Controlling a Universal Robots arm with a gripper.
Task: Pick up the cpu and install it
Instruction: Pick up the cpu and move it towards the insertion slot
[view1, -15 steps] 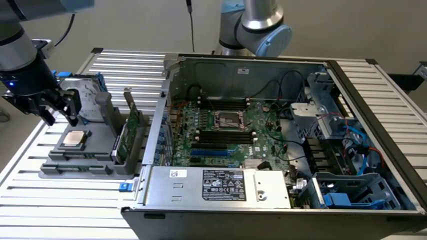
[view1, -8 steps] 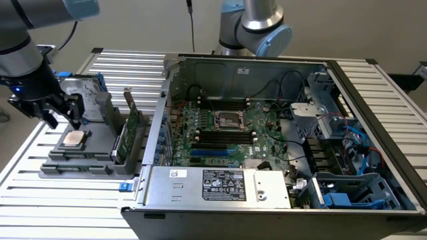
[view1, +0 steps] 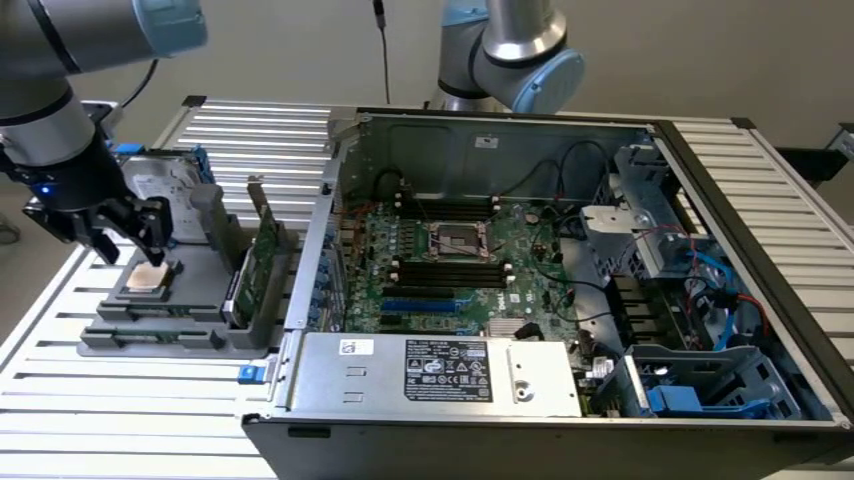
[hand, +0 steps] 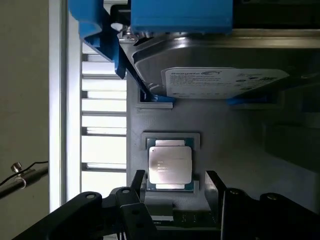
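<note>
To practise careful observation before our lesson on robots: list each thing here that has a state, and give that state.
Chip, lying flat in its grey holder, not gripped.
Fingers, open, one each side of the chip.
Hard drive, standing on edge in its blue bracket.
Green card, upright in the stand.
Computer case, open.

The exterior view sits high and well back, slanting down over the open computer case (view1: 494, 130) and counter (view1: 80, 400). The wrist view faces straight down, close above the cpu (hand: 170, 166) and hard drive (hand: 215, 65), which both views share.
</note>
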